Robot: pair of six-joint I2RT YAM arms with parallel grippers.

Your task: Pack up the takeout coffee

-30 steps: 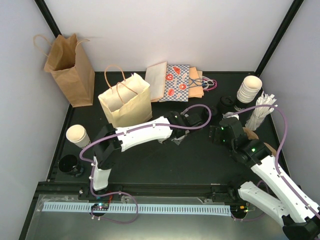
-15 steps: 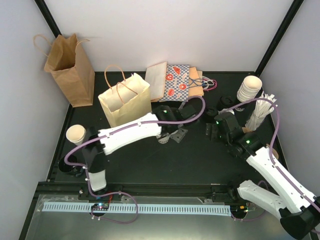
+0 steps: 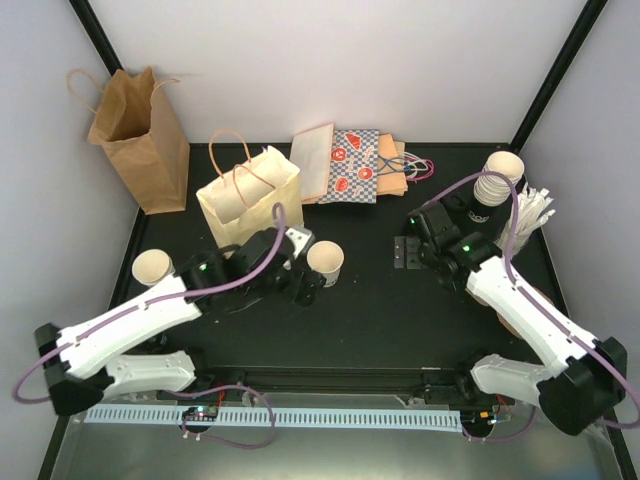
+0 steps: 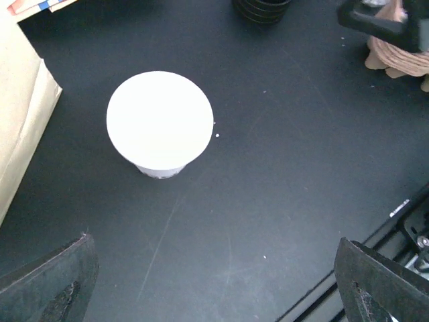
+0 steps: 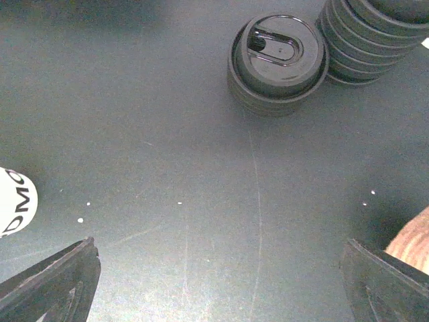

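Left claw (image 4: pixel 214 285) wide apart, empty, just short of the upright white paper cup (image 4: pixel 159 124) on the tabletop (image 4: pixel 281 168). Right claw (image 5: pixel 214 282) gaping too, hovering near stacked black lids (image 5: pixel 277 57).

White paper cup (image 3: pixel 325 262) upright mid-table, second cup (image 3: pixel 153 270) left, cup stack (image 3: pixel 497 178) right

Left arm (image 3: pixel 130 325) lies low, stretched from the near-left corner of the table (image 3: pixel 380 315) toward its middle. Left gripper (image 3: pixel 300 283) tilts downward, jaws spread wide with nothing between them. Right arm (image 3: pixel 520 310) rises from the near-right corner and reaches inward toward the right-centre of the table; right gripper (image 3: pixel 405 250) is likewise spread wide, holding nothing.
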